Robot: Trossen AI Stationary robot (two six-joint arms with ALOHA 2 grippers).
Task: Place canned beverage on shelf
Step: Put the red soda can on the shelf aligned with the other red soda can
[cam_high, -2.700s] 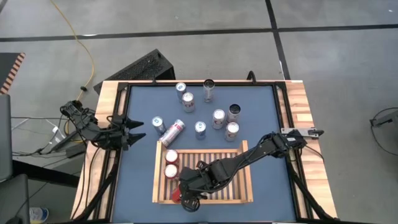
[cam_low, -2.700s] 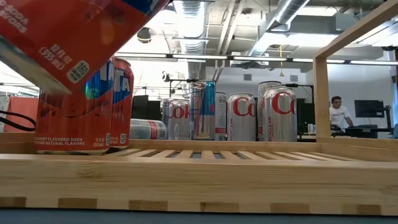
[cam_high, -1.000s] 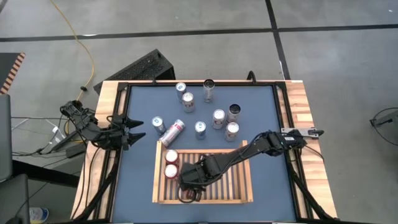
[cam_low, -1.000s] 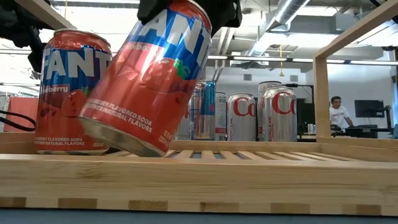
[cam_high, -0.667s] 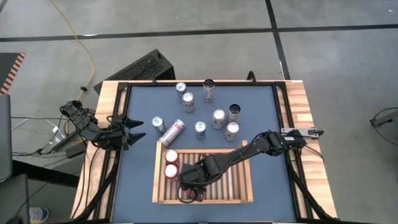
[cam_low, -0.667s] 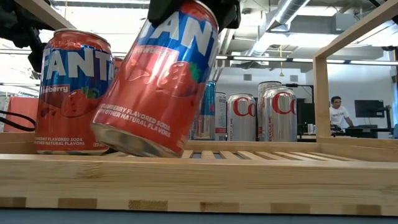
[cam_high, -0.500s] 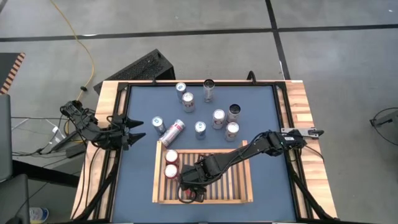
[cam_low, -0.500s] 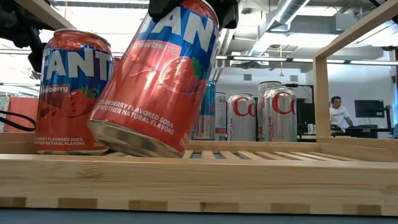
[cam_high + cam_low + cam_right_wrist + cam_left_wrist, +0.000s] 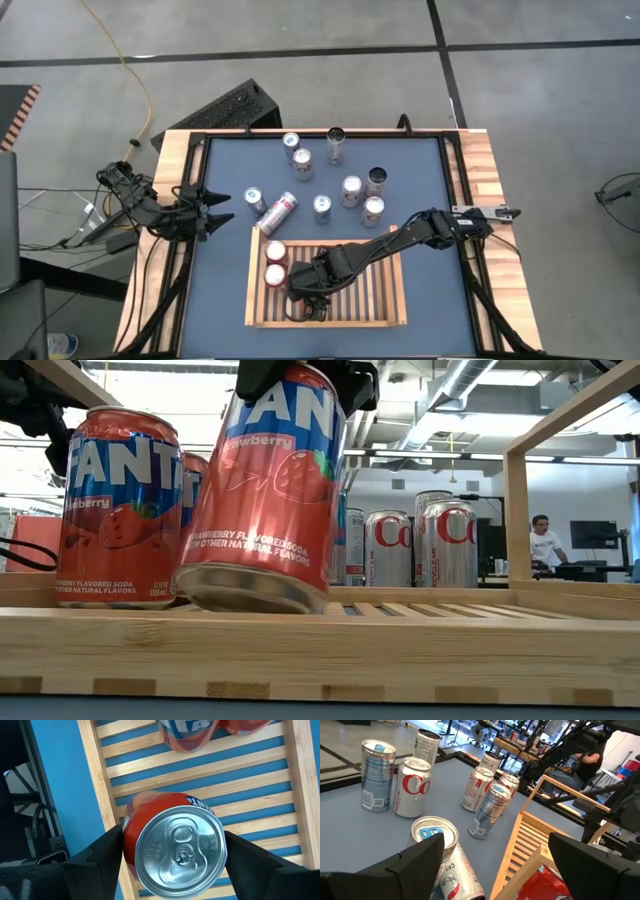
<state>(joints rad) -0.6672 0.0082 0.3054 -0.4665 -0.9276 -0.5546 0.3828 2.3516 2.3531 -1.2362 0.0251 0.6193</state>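
Right gripper [image 9: 172, 851] fingers flank our third Fanta can [image 9: 268, 490], seemingly loosening; it tilts slightly on the shelf [image 9: 390, 318], two placed cans beside, nine beyond.

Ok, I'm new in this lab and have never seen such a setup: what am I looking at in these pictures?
It is a robot with two dark arms at a blue table. One picture looks straight down from above, one looks level across the tabletop, and two come from cameras on the wrists. Silver cans wait on the table. A slatted wooden tray, the shelf, holds two red cans. The right gripper is around the top of a third red can, slightly tilted on the slats; whether it grips it I cannot tell. The left gripper waits open at the table's left edge.
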